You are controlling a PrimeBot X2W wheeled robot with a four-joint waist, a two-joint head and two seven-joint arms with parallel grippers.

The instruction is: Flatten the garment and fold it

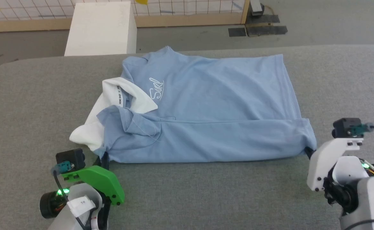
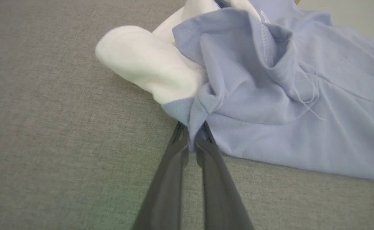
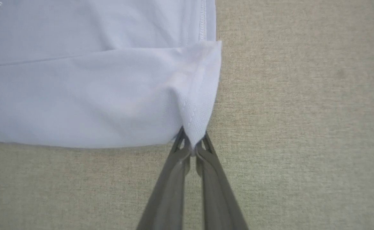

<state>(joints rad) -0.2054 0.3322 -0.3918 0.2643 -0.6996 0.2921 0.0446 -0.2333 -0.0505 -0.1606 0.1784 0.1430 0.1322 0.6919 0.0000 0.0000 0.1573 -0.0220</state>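
Lying across the middle of the grey worktop in the head view, the garment had its near side folded over, its white collar toward the left edge and its hem toward the right. The left gripper met the near collar-end corner and the right gripper the near hem corner, with both sets of fingertips showing past the wrist housings at the cloth's edge. In the left wrist view, the fingers were pressed together, pinching a bunched blue fold beside the collar. In the right wrist view, the fingers likewise pinched the hem corner, and the chest script was cut off at the upper left.
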